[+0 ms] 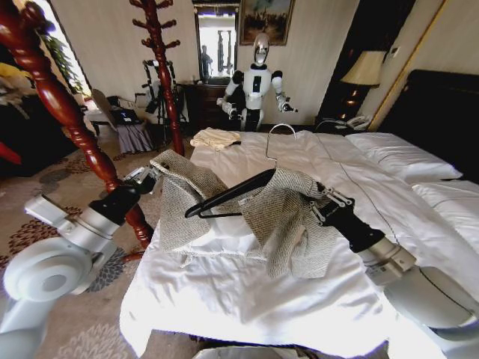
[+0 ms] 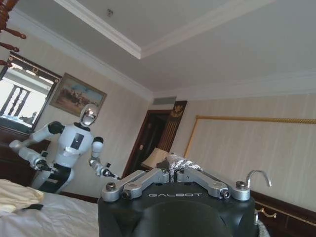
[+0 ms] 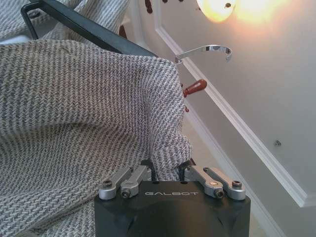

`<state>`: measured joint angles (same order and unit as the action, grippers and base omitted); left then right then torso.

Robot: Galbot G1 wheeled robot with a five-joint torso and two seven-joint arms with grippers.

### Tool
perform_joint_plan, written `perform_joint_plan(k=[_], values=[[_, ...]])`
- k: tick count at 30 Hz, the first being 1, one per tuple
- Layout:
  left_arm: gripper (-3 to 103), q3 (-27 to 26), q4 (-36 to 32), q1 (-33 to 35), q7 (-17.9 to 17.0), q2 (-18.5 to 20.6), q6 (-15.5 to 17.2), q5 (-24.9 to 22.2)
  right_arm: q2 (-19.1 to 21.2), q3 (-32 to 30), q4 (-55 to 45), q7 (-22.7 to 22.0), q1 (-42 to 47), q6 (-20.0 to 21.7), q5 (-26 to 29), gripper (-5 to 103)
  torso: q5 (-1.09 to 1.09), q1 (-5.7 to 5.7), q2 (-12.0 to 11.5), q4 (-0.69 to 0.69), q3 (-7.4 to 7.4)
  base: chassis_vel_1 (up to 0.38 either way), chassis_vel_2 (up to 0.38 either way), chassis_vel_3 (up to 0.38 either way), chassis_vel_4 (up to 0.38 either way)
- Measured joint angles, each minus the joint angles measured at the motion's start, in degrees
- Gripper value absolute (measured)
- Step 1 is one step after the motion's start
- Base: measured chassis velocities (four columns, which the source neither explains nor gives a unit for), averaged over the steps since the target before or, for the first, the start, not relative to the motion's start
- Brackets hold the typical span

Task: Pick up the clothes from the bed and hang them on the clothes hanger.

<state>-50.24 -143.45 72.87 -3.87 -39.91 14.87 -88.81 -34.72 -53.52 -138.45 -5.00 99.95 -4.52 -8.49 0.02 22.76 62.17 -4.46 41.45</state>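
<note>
The grey-beige knitted clothes hang lifted above the white bed, stretched between both arms. My left gripper is shut on one end of the fabric at the left. At the right, my right gripper is shut on the other end of the clothes. The black clothes hanger lies tilted inside the garment, its right shoulder under the fabric, its wire hook pointing up. In the left wrist view the left gripper pinches a tuft of knit, with the hook beside it.
A reddish-brown wooden coat stand rises close by my left arm, a second stand farther back. A small cream folded cloth lies at the bed's far edge. Another white robot stands beyond the bed. White pillows lie at the right.
</note>
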Motion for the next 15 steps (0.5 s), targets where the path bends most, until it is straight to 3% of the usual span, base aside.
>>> perform_joint_plan(k=[2, 7, 15], values=[[2, -2.0, -0.2, 0.9, 0.8, 0.4, 1.1, -2.4, -0.2, 0.3, 0.8, -0.8, -0.1, 1.0, -1.0, 23, -0.01, 0.00, 0.0, 0.00, 0.00, 0.000, 0.000, 0.000, 0.000], [2, -3.6, -0.2, 1.8, 3.8, 0.5, 2.6, -2.5, -0.2, 0.4, 1.7, -1.8, -0.3, 2.1, -1.6, 23, -0.01, 0.00, 0.0, 0.00, 0.00, 0.000, 0.000, 0.000, 0.000], [2, -4.7, 0.0, 1.8, 7.5, 0.9, 3.6, 3.5, 0.0, 0.0, 2.0, -3.4, -0.3, 3.1, -1.2, 23, -0.01, 0.00, 0.0, 0.00, 0.00, 0.000, 0.000, 0.000, 0.000]])
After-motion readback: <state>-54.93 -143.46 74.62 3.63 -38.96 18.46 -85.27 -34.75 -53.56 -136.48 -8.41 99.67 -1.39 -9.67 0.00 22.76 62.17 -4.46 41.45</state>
